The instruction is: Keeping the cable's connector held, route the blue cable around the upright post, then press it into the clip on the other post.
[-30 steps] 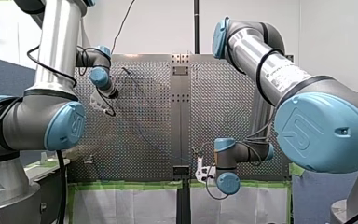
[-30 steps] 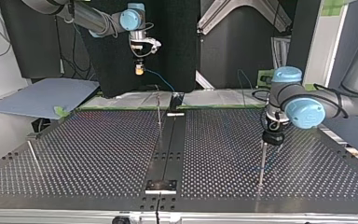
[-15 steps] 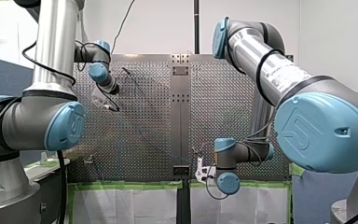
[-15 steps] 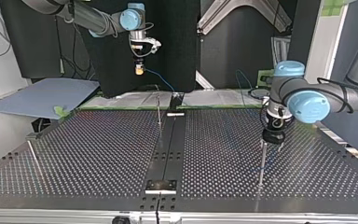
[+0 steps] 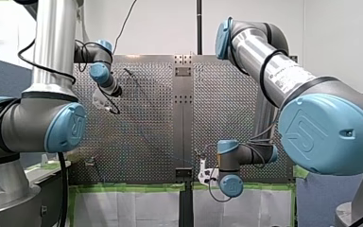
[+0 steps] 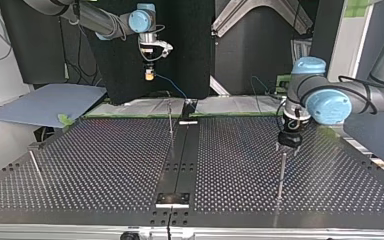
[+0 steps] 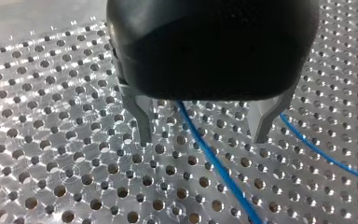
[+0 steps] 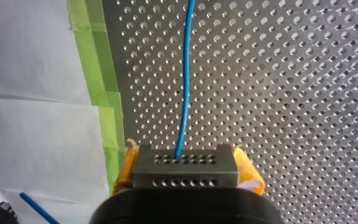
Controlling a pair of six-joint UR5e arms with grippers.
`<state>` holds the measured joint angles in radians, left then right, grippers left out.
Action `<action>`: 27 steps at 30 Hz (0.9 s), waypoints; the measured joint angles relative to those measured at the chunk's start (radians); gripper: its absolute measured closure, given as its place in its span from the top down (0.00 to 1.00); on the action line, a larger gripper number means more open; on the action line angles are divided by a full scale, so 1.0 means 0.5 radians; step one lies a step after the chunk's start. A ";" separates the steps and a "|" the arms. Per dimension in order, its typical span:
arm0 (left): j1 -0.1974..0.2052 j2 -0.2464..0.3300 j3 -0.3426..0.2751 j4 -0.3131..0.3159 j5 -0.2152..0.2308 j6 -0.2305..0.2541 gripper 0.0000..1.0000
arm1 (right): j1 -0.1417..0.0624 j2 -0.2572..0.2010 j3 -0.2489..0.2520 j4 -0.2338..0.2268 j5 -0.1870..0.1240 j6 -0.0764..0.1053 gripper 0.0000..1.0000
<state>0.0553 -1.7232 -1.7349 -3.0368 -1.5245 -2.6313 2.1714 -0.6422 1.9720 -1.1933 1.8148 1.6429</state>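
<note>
Left wrist view: my left tool (image 7: 201, 139) is standing open, blue cable (image 7: 216, 165) passing between its fingers (image 7: 141, 119). My right tool (image 8: 185, 158) is clamping the connector (image 8: 186, 176).

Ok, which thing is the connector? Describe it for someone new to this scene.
In the right wrist view, find my right tool at the perforated table's edge. Clamped between its yellow pads sits the connector, a grey metal block. Only it has the blue cable plugged into it.
</note>
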 joint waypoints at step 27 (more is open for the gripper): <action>-0.039 0.244 -0.030 -0.210 0.040 0.118 1.00 | 0.000 0.000 -0.001 -0.008 -0.005 0.015 0.00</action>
<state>0.0359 -1.6010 -1.7499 -3.1416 -1.5045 -2.5723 2.1715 -0.6422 1.9716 -1.1973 1.8124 1.6505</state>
